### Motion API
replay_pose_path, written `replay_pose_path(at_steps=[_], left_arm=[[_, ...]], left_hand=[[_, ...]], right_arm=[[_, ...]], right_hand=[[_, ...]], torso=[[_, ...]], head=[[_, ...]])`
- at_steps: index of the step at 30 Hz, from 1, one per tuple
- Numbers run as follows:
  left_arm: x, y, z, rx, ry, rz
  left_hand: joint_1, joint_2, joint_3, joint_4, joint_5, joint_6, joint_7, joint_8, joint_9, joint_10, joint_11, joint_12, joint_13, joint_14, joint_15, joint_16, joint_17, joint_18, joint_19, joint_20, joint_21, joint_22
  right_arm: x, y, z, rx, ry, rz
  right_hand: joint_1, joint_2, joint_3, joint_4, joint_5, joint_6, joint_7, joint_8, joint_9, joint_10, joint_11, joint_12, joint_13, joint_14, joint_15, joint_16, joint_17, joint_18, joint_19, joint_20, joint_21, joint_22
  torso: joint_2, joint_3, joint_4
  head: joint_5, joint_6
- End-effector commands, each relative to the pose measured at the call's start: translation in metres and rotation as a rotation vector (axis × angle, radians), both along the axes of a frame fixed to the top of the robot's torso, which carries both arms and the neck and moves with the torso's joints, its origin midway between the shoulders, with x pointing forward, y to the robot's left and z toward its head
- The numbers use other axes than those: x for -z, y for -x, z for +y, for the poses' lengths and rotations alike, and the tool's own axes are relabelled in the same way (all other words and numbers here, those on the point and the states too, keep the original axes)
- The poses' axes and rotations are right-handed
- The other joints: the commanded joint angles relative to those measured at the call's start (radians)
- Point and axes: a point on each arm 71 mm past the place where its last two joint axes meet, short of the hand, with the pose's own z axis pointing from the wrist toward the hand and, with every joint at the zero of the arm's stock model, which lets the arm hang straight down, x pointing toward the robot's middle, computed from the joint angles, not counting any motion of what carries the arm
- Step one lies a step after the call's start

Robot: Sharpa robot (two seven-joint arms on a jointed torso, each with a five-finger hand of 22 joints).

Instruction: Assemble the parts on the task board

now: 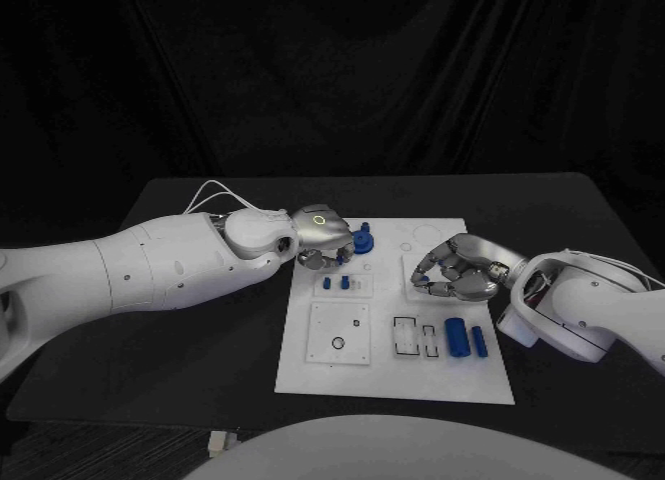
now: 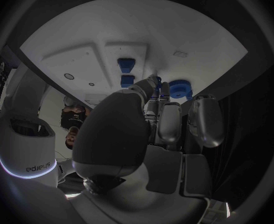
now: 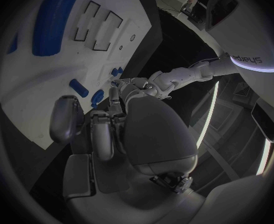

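On the task board (image 1: 311,380) upon the counter (image 1: 174,370), left hand (image 1: 321,238) fingers curled beside a blue part (image 1: 364,240), grip uncertain, right hand (image 1: 459,268) curled, empty, two blue cylinders (image 1: 468,340) nearer its wrist.

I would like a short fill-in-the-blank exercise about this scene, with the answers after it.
1. The task board is a plate of ____ colour.
2. The left hand is over the board's far edge, beside a round ____ part.
3. Two blue cylinders lie side by side near the board's ____ edge, close to the right arm.
4. The table under the board is ____.

Answers: white; blue; right; black
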Motion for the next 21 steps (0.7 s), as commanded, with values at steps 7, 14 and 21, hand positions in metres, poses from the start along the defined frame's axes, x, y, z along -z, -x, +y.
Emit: replay_pose_path(at_steps=[7,14,21], left_arm=[[0.0014,0.0027,-0.0051,0.024,0.003,0.008],[0.0027,0.0028,-0.0078,0.027,-0.006,0.018],[0.0045,0.0031,-0.0080,0.025,-0.017,0.030]], left_hand=[[-0.013,0.001,0.006,-0.001,-0.003,-0.003,-0.006,-0.006,-0.002,0.008,0.000,-0.007,0.001,-0.005,0.000,-0.005,-0.003,0.013,-0.006,0.000,-0.008,0.164],[-0.014,0.001,0.008,-0.002,-0.002,-0.006,-0.006,-0.009,-0.003,0.014,0.000,-0.006,0.001,-0.009,0.000,-0.011,-0.015,0.014,-0.010,0.000,-0.016,0.162],[-0.016,-0.001,0.008,-0.003,-0.002,-0.010,-0.007,-0.011,-0.004,0.015,0.000,-0.009,0.001,-0.015,0.000,-0.020,-0.029,0.016,-0.014,0.000,-0.026,0.160]], right_arm=[[0.0014,0.0007,0.0004,-0.003,0.007,0.010],[0.0017,0.0008,0.0005,-0.004,0.009,0.013],[0.0017,0.0011,-0.0002,-0.003,0.010,0.014]], right_hand=[[0.008,0.000,-0.002,-0.006,0.006,0.004,0.001,0.006,-0.001,0.104,0.008,0.004,0.263,0.105,0.007,0.003,0.263,0.010,0.003,0.002,0.000,0.168],[0.008,0.000,-0.001,-0.006,0.006,0.004,0.001,0.006,-0.001,0.104,0.008,0.004,0.263,0.105,0.007,0.003,0.263,0.011,0.002,0.002,-0.002,0.167],[0.009,0.001,-0.001,-0.007,0.007,0.005,0.001,0.007,-0.001,0.104,0.008,0.004,0.263,0.105,0.008,0.003,0.263,0.011,0.002,0.002,-0.001,0.167]], torso=[[0.000,0.0003,-0.0004],[0.000,0.0002,-0.0002],[0.000,0.0004,-0.0003]], head=[[0.003,0.000],[0.002,0.000],[0.000,0.000]])
